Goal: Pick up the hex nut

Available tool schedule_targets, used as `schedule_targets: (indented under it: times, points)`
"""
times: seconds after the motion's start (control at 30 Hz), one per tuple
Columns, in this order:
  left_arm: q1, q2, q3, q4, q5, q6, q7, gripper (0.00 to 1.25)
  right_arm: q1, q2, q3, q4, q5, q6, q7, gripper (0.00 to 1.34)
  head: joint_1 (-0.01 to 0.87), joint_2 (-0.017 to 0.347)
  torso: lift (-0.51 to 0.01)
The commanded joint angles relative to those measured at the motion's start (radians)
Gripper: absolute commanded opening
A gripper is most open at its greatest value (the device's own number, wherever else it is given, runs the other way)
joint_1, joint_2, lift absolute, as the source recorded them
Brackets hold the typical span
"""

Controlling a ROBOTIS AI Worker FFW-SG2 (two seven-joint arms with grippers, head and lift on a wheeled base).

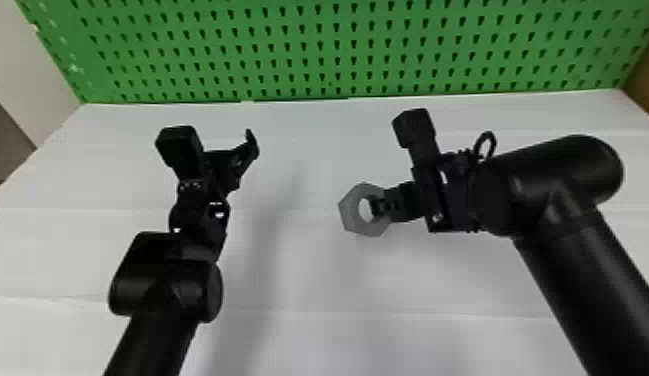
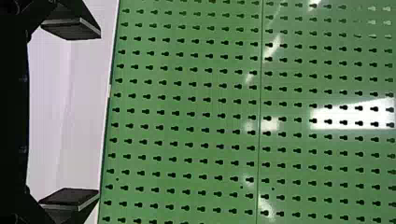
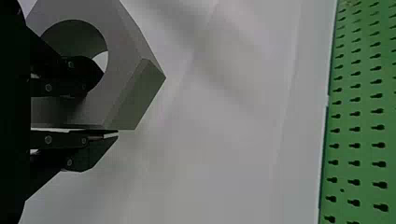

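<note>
Hex nut (image 1: 349, 215), clamped in my right tool (image 3: 103, 108), juts toward left edge of tabletop (image 1: 308, 280); left tool (image 2: 98, 113) spread, farther off.

A green pegboard (image 1: 338, 55) with rows of keyhole-shaped slots stands behind a faintly creased white surface (image 1: 308, 280). Pale wall (image 1: 33, 85) shows at left, brown at right; bright glare (image 2: 350, 115) lies on the board.

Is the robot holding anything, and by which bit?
Yes, the right gripper holds the nut by its rim, one finger in the hole, the other outside. The left gripper is empty.
</note>
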Motion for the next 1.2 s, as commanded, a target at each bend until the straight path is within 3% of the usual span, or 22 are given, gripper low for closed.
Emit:
schedule_targets:
  times: [0.0, 0.63, 1.17]
  points:
    - [0.001, 0.000, 0.000, 0.000, 0.001, 0.000, 0.000, 1.16, 0.053, 0.004, -0.062, -0.045, 0.022, -0.091, -0.001, 0.42, 0.785, 0.156, -0.078]
    - [0.005, -0.002, -0.002, 0.000, 0.003, 0.000, 0.000, 1.16, 0.235, 0.026, -0.210, -0.161, 0.124, -0.493, -0.001, 0.42, 0.785, 0.156, -0.078]
    - [0.009, -0.002, -0.005, 0.000, 0.006, 0.000, 0.000, 1.16, 0.389, 0.035, -0.302, -0.161, 0.219, -0.911, -0.001, 0.42, 0.785, 0.156, -0.078]
